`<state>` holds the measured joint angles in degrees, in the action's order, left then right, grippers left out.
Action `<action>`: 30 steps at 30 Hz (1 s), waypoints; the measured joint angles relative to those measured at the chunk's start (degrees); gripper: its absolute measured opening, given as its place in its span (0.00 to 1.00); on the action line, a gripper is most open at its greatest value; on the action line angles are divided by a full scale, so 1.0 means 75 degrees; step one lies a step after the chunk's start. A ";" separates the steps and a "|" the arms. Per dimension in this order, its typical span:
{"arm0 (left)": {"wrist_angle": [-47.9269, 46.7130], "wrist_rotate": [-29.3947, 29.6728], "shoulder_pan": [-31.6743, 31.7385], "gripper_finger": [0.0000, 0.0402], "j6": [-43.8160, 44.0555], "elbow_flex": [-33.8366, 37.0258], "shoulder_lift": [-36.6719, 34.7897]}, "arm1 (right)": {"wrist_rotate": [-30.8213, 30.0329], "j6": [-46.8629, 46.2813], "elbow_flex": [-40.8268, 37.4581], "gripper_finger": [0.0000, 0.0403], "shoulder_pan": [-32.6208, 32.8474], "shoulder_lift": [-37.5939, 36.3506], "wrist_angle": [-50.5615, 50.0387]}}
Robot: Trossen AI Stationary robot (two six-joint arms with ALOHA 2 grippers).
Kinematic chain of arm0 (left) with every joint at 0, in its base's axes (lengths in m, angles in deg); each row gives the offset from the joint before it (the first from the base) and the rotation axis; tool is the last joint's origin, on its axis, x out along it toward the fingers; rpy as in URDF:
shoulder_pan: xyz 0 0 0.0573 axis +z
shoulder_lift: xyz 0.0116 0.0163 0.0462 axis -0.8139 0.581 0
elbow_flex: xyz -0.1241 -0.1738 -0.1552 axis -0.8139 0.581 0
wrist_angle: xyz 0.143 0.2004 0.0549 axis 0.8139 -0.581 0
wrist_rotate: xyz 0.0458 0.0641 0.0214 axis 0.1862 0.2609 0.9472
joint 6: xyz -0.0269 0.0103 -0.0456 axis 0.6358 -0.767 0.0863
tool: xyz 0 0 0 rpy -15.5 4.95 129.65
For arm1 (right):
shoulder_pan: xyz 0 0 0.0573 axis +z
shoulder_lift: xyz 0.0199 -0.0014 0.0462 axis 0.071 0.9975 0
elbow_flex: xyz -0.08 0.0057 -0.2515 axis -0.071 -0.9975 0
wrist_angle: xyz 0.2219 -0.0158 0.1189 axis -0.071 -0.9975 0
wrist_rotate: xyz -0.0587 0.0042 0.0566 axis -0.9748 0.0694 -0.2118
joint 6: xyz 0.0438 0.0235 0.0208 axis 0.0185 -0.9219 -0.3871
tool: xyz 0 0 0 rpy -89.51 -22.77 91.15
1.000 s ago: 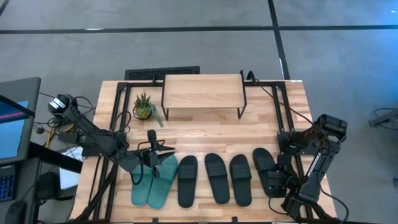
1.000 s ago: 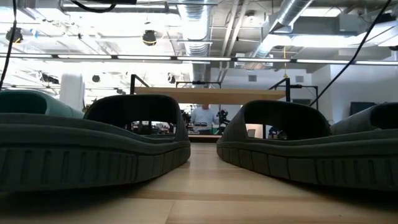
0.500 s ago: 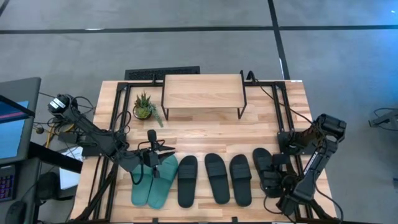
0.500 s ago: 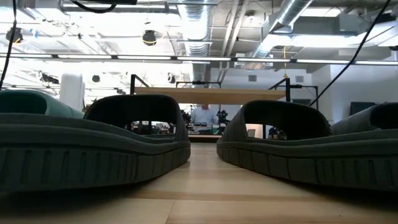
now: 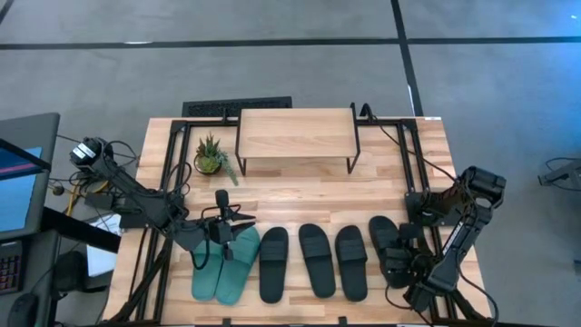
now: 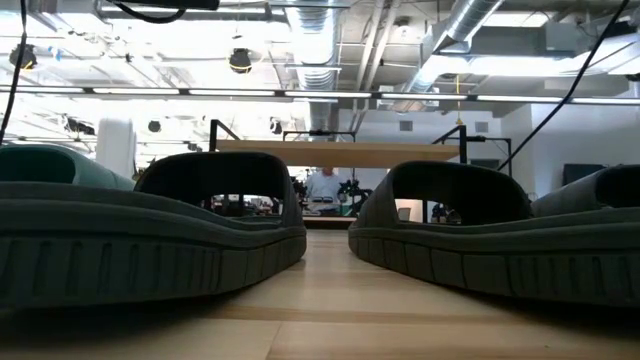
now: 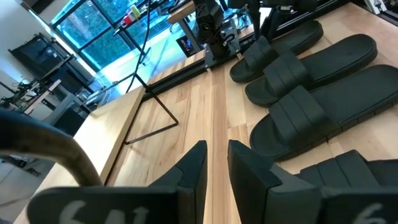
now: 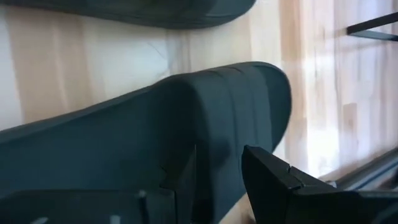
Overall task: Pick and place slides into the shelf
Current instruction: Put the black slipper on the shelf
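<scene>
A light wooden counter (image 5: 300,204) stands on a grey floor, with a ceiling of pipes and strip lights seen across it in the low view. At nine o'clock the left hand (image 5: 221,229) hovers over the strap end of the teal slides (image 5: 227,265); its fingers (image 7: 189,177) stand a narrow gap apart with nothing between them. A small potted plant (image 5: 210,154) sits at ten o'clock. The shelf (image 5: 297,133) stands at twelve o'clock, its top board bare. Along six o'clock lie three black slides (image 5: 313,261) side by side, all flat on the counter. At four o'clock the right hand (image 5: 406,265) sits low on the outermost black slide (image 5: 385,243); its fingers (image 8: 273,177) straddle that slide's strap, whether pinching or only touching I cannot tell.
</scene>
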<state>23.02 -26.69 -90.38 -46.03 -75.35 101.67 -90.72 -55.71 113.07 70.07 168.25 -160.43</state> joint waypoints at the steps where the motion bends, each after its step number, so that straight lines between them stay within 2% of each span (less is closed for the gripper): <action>1: -0.0006 0.0000 0.0000 0.14 0.0000 0.0000 0.0000 | 0.0000 0.0001 0.0000 0.29 0.0000 0.0000 -0.0059; 8: -0.0009 0.0000 0.0000 0.14 0.0034 0.0000 0.0000 | -0.0003 -0.0017 -0.0059 0.29 -0.0003 0.0000 -0.0168; 14: -0.0009 0.0000 -0.0002 0.14 0.0033 0.0000 0.0000 | -0.0065 0.0026 -0.0459 0.29 -0.0058 0.0000 0.0442; 21: -0.0080 0.0003 -0.0003 0.14 0.0034 0.0000 0.0000 | -0.0211 -0.0137 -0.0358 0.28 -0.0113 -0.0003 -0.0030; 24: -0.0088 0.0003 -0.0003 0.14 0.0033 0.0000 0.0000 | -0.0196 -0.0140 -0.0358 0.23 -0.0182 -0.0003 -0.0065; 30: -0.0207 0.0003 -0.0003 0.14 0.0117 0.0000 0.0000 | -0.0251 -0.0130 -0.0358 0.03 -0.0311 -0.0003 -0.0097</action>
<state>21.46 -26.66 -90.40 -45.15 -75.35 101.67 -92.60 -56.68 110.39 67.74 168.23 -161.15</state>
